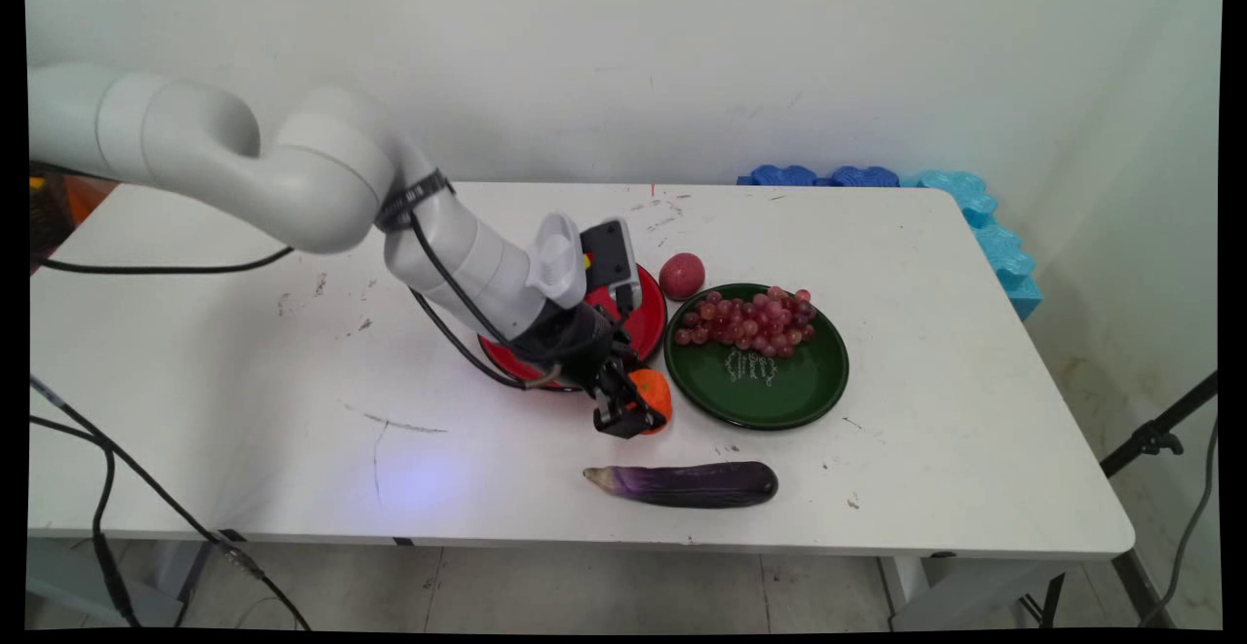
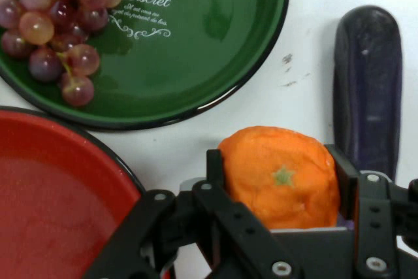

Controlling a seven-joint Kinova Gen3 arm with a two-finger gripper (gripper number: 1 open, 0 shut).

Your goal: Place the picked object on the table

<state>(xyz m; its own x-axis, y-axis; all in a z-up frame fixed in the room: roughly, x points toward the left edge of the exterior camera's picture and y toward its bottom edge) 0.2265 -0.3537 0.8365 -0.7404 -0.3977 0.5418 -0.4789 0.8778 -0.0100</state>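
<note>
Between the gripper's [image 2: 281, 181] two black fingers sits a tangerine [image 2: 281, 174], pads pressed to either flank: clenched on the fruit, stem end facing the hand camera. In the main view the gripper [image 1: 628, 410] is low over the white table [image 1: 244, 410], the tangerine [image 1: 655, 393] at its tip, at or above the surface (contact underneath cannot be told).

Step in hand, as judged: a grasp, fruit held. Any further move calls for a firm squeeze, since the fruit is round and soft-skinned.

Working outward:
- red plate [image 1: 645, 327], one, just behind the gripper, partly hidden by the wrist; red plate [image 2: 52, 187] shows nothing on its visible part.
- green plate [image 1: 779, 391], one, just right of the tangerine, lettered, carrying one bunch of red grapes [image 1: 750, 318] at its far side.
- eggplant [image 1: 687, 484], one, near the table's front edge.
- one round red fruit [image 1: 681, 276], behind the plates, kind uncertain.
</note>
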